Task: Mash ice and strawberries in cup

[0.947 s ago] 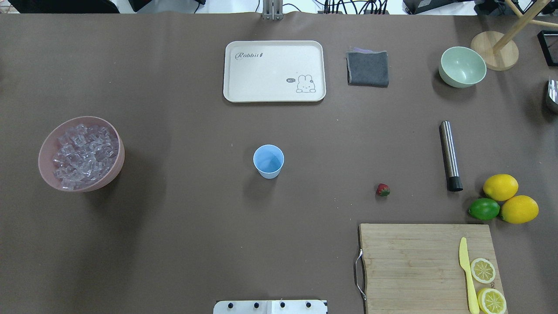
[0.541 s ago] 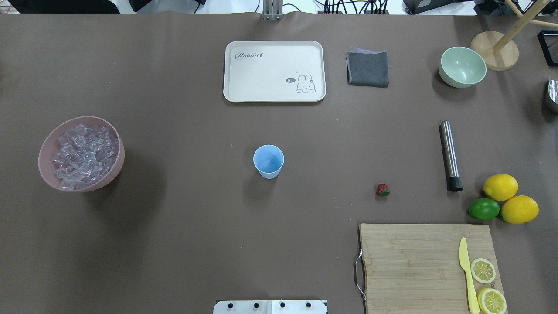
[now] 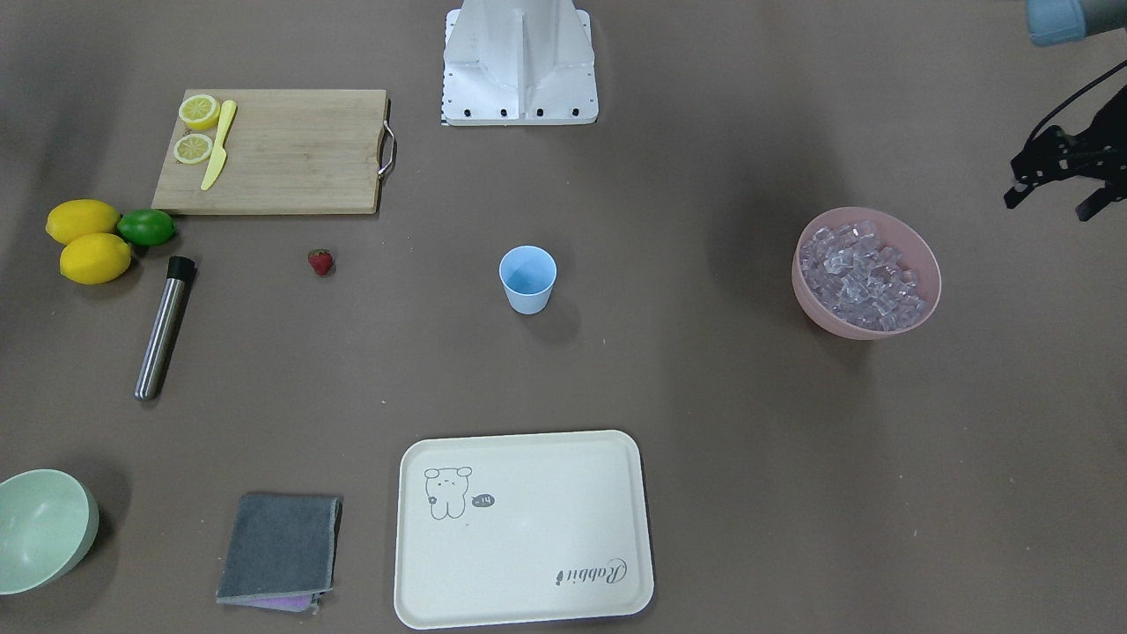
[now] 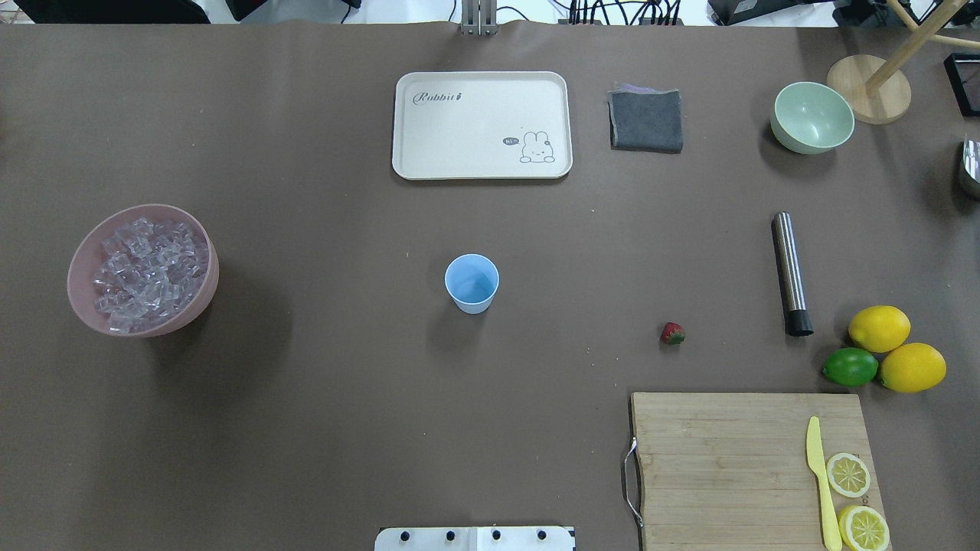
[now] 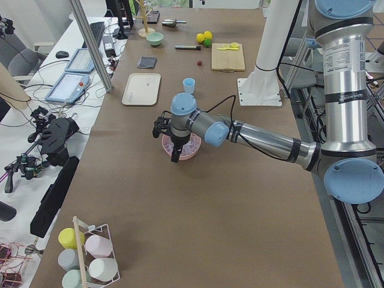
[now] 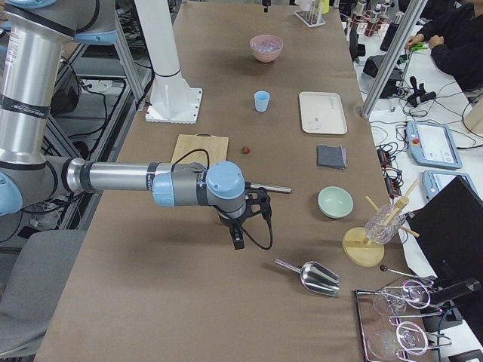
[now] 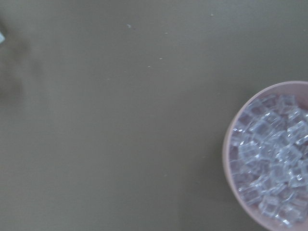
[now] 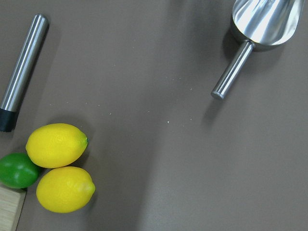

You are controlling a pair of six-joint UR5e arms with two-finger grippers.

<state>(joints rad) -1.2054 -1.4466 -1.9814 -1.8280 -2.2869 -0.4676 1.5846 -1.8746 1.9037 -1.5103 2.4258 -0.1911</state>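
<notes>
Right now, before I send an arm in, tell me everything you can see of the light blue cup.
The cup is small, light blue, tapered and handleless, plastic by its look. It stands upright, mouth up, and looks empty inside. It sits alone near the middle of the brown table; only the table touches it.

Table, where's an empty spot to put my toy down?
Big bare patch between the pink bowl and the cup, also between cup and tray. Crowded on the robot's right: cutting board, lemons, lime, metal rod, strawberry.
</notes>
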